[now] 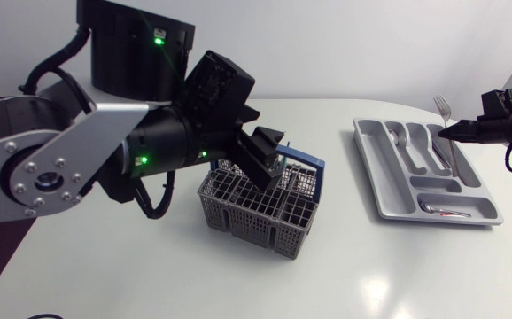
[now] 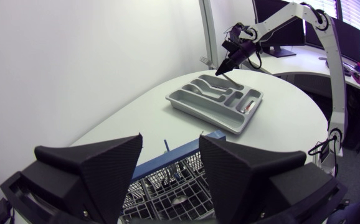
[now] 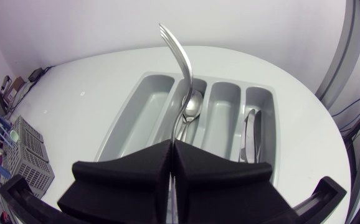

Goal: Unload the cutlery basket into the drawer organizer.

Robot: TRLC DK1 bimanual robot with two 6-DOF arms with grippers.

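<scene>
The grey cutlery basket [image 1: 254,209] with a blue handle [image 1: 311,165] stands mid-table. My left gripper [image 1: 269,165] is at its far rim, fingers a little apart and empty. Through the mesh [image 2: 175,190] only a small metal piece shows. At the right lies the grey drawer organizer [image 1: 376,190]. My right gripper [image 1: 446,133] hovers over its long slots, shut on a fork [image 1: 443,110] by the handle. The fork's tines [image 3: 170,36] point up and away, above a slot holding a spoon [image 3: 192,107].
A knife [image 3: 250,134] lies in the organizer's [image 3: 130,118] outer long slot, and more cutlery is in the short cross slot [image 1: 442,209]. Bare white tabletop [image 1: 362,275] lies between basket and organizer and along the front.
</scene>
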